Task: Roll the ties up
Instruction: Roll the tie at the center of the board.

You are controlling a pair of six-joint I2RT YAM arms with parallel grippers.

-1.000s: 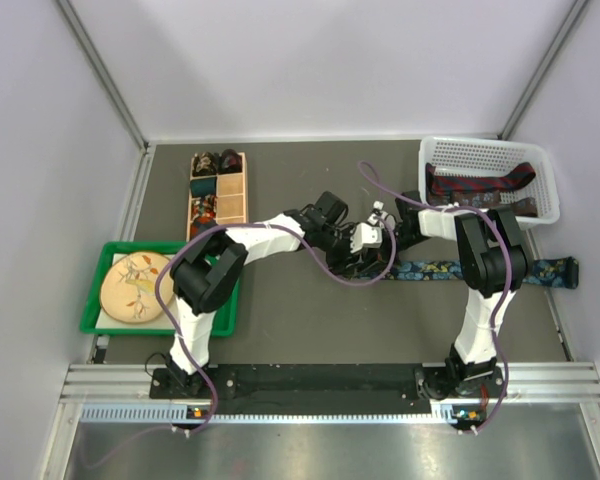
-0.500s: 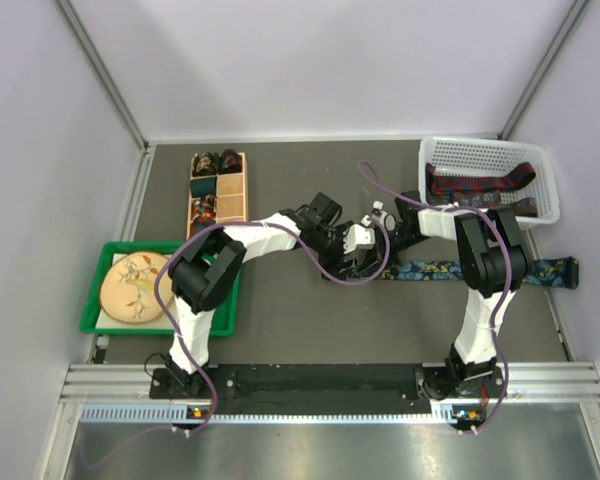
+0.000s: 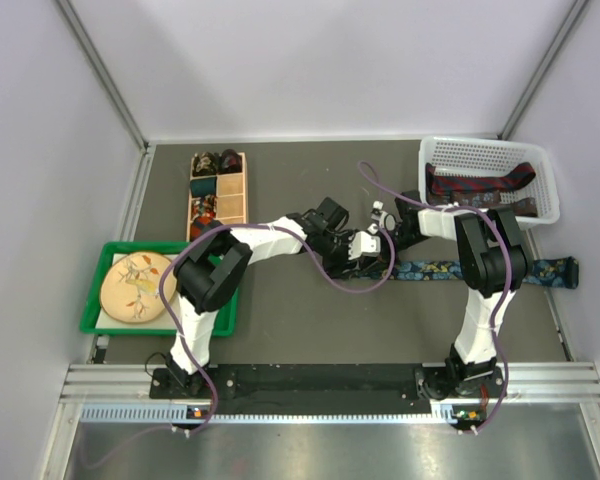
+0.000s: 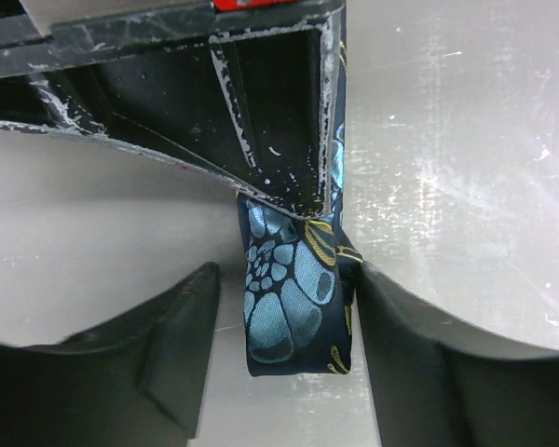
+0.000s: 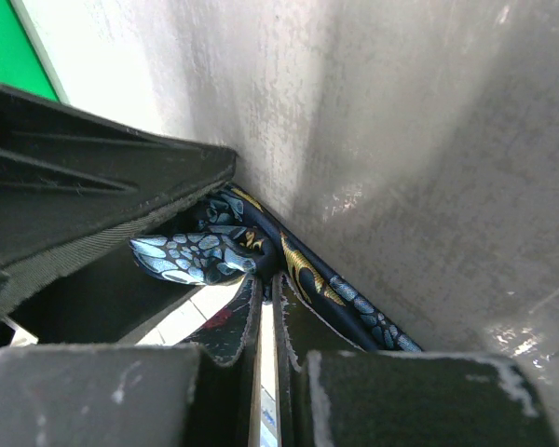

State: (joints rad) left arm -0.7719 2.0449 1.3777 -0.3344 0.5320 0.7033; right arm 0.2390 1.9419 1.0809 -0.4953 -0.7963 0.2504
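A dark blue tie (image 3: 480,270) with a pale floral print lies flat across the table's right half. Its left end is lifted at the middle, where both grippers meet. My right gripper (image 3: 385,238) is shut, and the tie's end (image 5: 196,256) folds over its fingertips (image 5: 261,298). In the left wrist view that end (image 4: 293,298) hangs below the right gripper's black fingers (image 4: 270,112). My left gripper (image 4: 287,279) stands open around it, with the right pad touching the fabric and a gap at the left pad. Several coiled ties (image 3: 205,162) sit in a wooden box (image 3: 232,190).
A white basket (image 3: 485,150) at the back right holds dark red patterned ties (image 3: 480,183). A green tray (image 3: 105,322) with a round plate (image 3: 135,285) sits at the left. Purple cables loop over both arms.
The left gripper has lowered slightly, staying beside the right gripper. The right arm and the flat part of the tie have not moved.
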